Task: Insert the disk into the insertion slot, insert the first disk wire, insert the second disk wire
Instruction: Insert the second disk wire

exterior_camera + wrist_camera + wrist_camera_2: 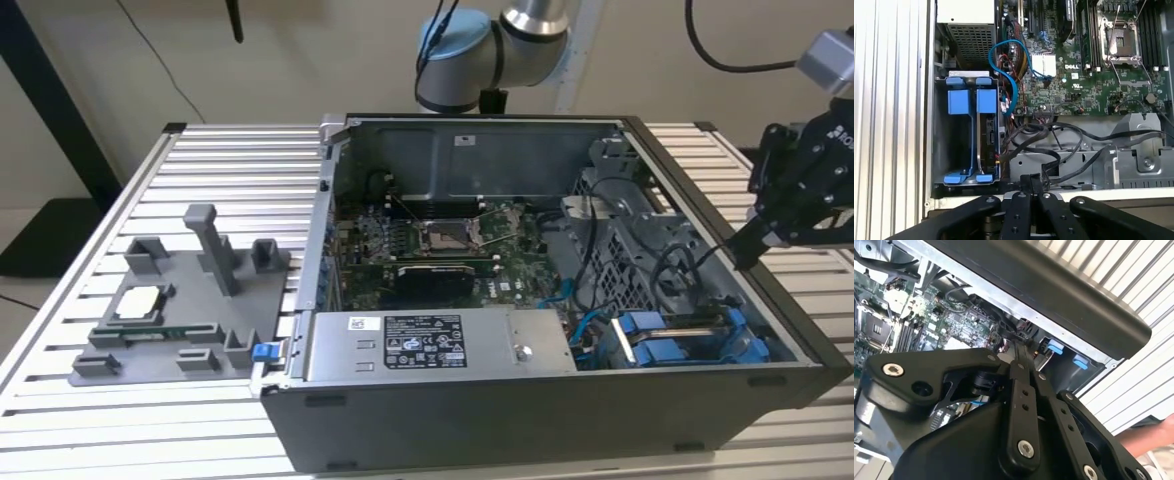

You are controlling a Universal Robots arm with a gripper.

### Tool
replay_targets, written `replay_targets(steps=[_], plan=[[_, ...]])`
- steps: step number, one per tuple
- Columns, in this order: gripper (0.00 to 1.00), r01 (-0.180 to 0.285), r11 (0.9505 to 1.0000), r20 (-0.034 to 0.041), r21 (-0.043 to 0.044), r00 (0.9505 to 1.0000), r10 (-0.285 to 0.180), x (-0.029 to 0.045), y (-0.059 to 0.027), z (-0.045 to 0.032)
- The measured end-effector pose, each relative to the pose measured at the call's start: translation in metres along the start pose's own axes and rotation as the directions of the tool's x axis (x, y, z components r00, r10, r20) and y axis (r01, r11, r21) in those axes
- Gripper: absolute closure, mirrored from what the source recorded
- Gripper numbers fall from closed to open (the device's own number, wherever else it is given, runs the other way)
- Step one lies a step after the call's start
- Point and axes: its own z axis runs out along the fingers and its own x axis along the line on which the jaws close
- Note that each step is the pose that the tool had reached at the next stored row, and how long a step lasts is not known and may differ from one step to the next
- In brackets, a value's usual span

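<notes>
The disk [988, 137] sits edge-up in its blue carrier [968, 102] inside the insertion slot [940, 145], a grey metal bay in a corner of the open case. In the exterior view the blue carrier [674, 338] shows at the case's near corner on that view's right. My gripper [742, 252] hangs over the case's wall on the exterior view's right, above and behind the bay. Its fingertips [1031, 181] are pressed together on the end of a black disk wire [1054, 162] that trails into the case. The same tips [1019, 347] point down into the case.
A labelled grey power-supply box [441, 342] lies beside the bay. The motherboard with its CPU socket [445, 236] fills the case floor. A blue cable [1004, 55] loops near the bay. A grey fixture [174, 300] holds parts on the exterior view's left. A hand [1149, 437] shows past the case.
</notes>
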Motion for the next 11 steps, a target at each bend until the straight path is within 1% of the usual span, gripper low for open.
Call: replay_targets(steps=[4, 6, 7, 9, 10, 11], plan=[[0.0, 0.0, 1.0, 0.0, 0.0, 1.0, 0.0, 0.0013, -0.0001, -0.0051], [0.0, 0.0, 1.0, 0.0004, 0.0008, 1.0, 0.0, 0.0023, -0.0007, -0.0054], [0.0, 0.001, 1.0, 0.0009, 0.0062, 1.0, -0.001, 0.0023, -0.0007, -0.0051], [0.0, 0.003, 0.9997, 0.0018, 0.0227, 1.0, -0.003, 0.0024, -0.0009, -0.0042], [0.0, 0.003, 0.9996, 0.0022, 0.0288, 1.0, -0.003, 0.0026, -0.0011, -0.0035], [0.0, 0.003, 0.9994, 0.0028, 0.033, 1.0, -0.004, 0.0026, -0.0012, -0.0026]])
